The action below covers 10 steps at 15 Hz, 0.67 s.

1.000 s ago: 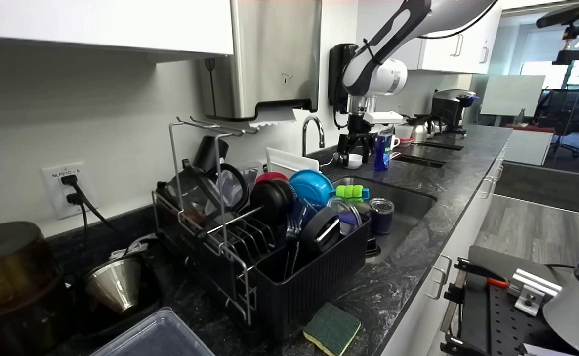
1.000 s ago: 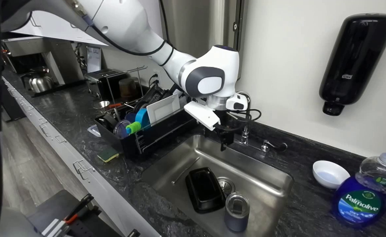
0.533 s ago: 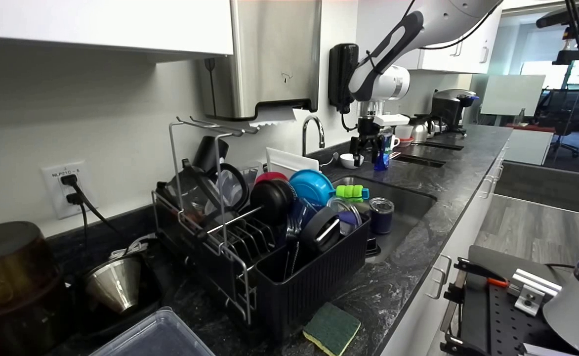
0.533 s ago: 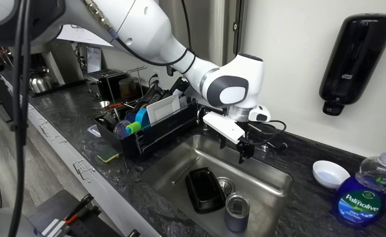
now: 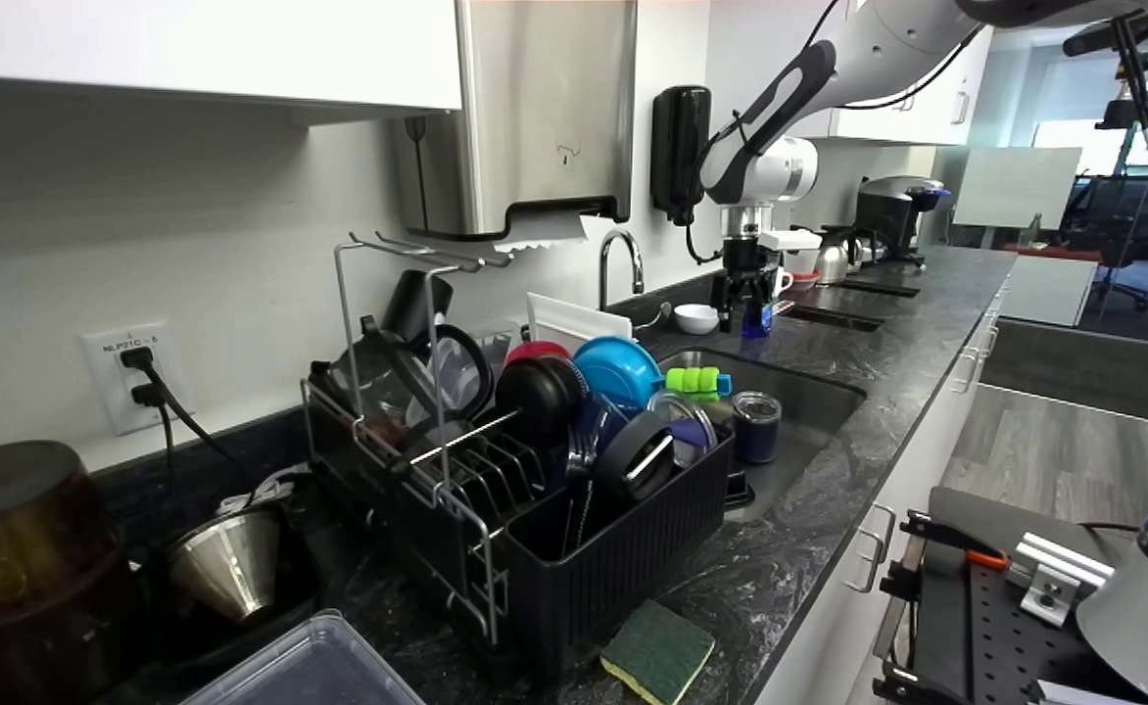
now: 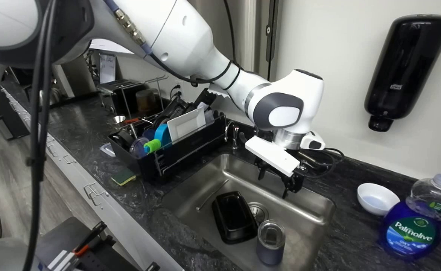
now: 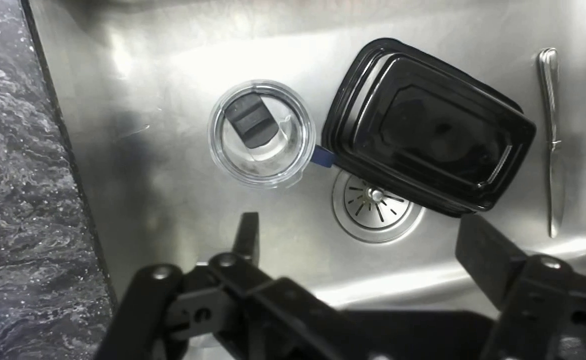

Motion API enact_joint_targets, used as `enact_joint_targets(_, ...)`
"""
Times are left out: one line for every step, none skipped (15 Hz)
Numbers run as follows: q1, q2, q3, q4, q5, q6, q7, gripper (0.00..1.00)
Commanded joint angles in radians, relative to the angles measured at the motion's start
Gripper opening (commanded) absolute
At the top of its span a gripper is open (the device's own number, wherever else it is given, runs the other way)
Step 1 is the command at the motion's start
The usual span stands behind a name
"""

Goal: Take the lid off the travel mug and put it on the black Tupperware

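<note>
- White Panda arm (image 6: 186, 41) spans from the upper left to above the steel sink (image 6: 307, 226) in an exterior view.
- Green-and-yellow sponge (image 6: 123, 176) lies on the dark marbled countertop (image 6: 73, 124), just beside the black dish rack (image 6: 196, 145).
- Rectangular white plate (image 6: 186, 126) stands tilted in the rack.
- Table knife (image 6: 213, 195) lies on the sink floor, left of the black Tupperware container (image 6: 234, 216) in an exterior view; handle and blade are distinct in the wrist view.
- Container lies in the sink; seen from the wrist, it hides part of the drain (image 7: 380, 210).
- Small blue piece (image 7: 324, 156) shows between container and travel mug (image 6: 270, 254) in the wrist view; cannot tell what it belongs to.
- Mug stands upright in the sink, close beside the container's near end; whether the two touch, cannot tell.
- Clear lid (image 7: 284, 142), with a dark slider (image 7: 251, 120), sits on top of the mug.
- Gripper (image 6: 273, 186) hangs over the back part of the sink, apart from mug and lid. Fingers (image 7: 488, 260) point down, spread wide; sink floor and drain show between the tips in the wrist view.
- White bowl (image 6: 377, 199) rests on the countertop, right of the sink.
- Black TORK dispenser (image 6: 408, 71) hangs on the wall (image 6: 318, 45), higher up.
- Palmolive dish soap bottle (image 6: 414, 226), blue liquid inside, stands upright near the bowl.
</note>
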Motion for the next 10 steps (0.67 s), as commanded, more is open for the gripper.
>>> enact_joint_targets(-0.013, 0.0, 0.014, 0.004, -0.008, -0.003, 0.005, 1.0)
enact_joint_targets(-0.014, 0.0, 0.014, 0.004, -0.008, -0.003, 0.005, 1.0)
enact_joint_targets(-0.014, 0.0, 0.014, 0.004, -0.008, -0.003, 0.005, 1.0)
enact_joint_targets(-0.014, 0.0, 0.014, 0.004, -0.008, -0.003, 0.005, 1.0)
enact_joint_targets(-0.014, 0.0, 0.014, 0.004, -0.008, -0.003, 0.005, 1.0)
enact_joint_targets(-0.014, 0.0, 0.014, 0.004, -0.008, -0.003, 0.005, 1.0)
enact_joint_targets(-0.014, 0.0, 0.014, 0.004, -0.008, -0.003, 0.005, 1.0)
enact_joint_targets(-0.014, 0.0, 0.014, 0.004, -0.008, -0.004, 0.005, 1.0)
enact_joint_targets(-0.021, 0.004, 0.021, 0.005, 0.011, 0.014, -0.005, 1.0)
enact_joint_targets(-0.02, 0.009, 0.023, 0.009, 0.003, 0.032, -0.024, 1.0)
